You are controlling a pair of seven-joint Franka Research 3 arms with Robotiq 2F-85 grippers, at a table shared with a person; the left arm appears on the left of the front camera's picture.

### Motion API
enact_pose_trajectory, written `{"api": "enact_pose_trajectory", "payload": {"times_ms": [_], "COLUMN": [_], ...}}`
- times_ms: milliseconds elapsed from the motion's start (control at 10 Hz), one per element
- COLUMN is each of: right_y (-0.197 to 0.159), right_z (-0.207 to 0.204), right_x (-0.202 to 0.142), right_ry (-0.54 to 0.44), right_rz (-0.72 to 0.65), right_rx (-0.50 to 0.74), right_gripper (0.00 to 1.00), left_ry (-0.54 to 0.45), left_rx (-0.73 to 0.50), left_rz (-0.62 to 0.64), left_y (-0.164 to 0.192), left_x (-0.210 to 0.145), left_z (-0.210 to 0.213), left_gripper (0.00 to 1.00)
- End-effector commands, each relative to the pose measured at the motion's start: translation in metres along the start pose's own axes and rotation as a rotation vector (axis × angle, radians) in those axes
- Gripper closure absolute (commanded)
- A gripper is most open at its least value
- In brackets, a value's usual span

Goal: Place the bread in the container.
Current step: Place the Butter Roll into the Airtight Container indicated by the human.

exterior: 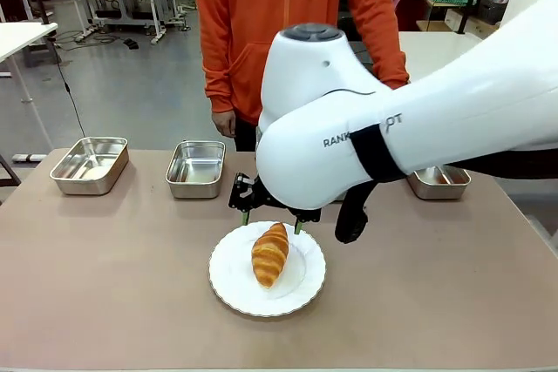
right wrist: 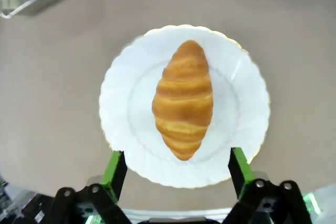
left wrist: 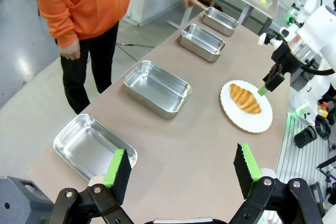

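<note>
The croissant (right wrist: 182,99) lay in the middle of a round white scalloped plate (right wrist: 121,103) on the tabletop (exterior: 105,285). It sat just ahead of the right arm's jaws. Those jaws stood wide open and gripped nothing, with one green pad (right wrist: 115,166) off each side of the croissant's near tip and clear of the crust. In the front view they hung over the plate's far edge.

The croissant's long axis ran straight away from the jaws, square to the line between the two pads. Across the tabletop it ran from the robot's side toward the person's, with the far tip leaning slightly to the robot's right.

Beyond the plate, four stainless-steel trays (left wrist: 157,87) stood in a row, apart from one another and from the plate. A person in an orange hoodie (exterior: 261,32) stood past the trays. The left arm's jaws also stood wide open and held nothing. Their pads (left wrist: 116,166) hung well away from the plate, near the end tray.
</note>
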State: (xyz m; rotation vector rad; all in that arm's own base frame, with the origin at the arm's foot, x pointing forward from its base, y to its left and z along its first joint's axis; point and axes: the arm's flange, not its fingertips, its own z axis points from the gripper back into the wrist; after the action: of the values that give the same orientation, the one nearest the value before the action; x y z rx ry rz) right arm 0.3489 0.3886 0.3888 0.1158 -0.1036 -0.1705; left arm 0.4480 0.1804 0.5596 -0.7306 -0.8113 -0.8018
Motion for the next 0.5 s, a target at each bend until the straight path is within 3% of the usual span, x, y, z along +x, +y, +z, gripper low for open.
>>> {"api": "enact_pose_trajectory", "payload": {"times_ms": [0,400], "right_y": [0.022,0.019], "right_z": [-0.016,-0.054], "right_x": [0.006,0.008], "right_ry": [0.030,0.068], "right_rz": [-0.032,-0.053], "right_rx": [-0.052,-0.061], "right_gripper": [0.00,0.00], "left_ry": [-0.004,-0.004], "left_rx": [-0.007,-0.007], "left_rz": [-0.014,-0.014], "left_y": [-0.001,-0.001], "left_x": [0.000,0.000], "left_z": [0.001,0.001], "left_gripper": [0.00,0.00]}}
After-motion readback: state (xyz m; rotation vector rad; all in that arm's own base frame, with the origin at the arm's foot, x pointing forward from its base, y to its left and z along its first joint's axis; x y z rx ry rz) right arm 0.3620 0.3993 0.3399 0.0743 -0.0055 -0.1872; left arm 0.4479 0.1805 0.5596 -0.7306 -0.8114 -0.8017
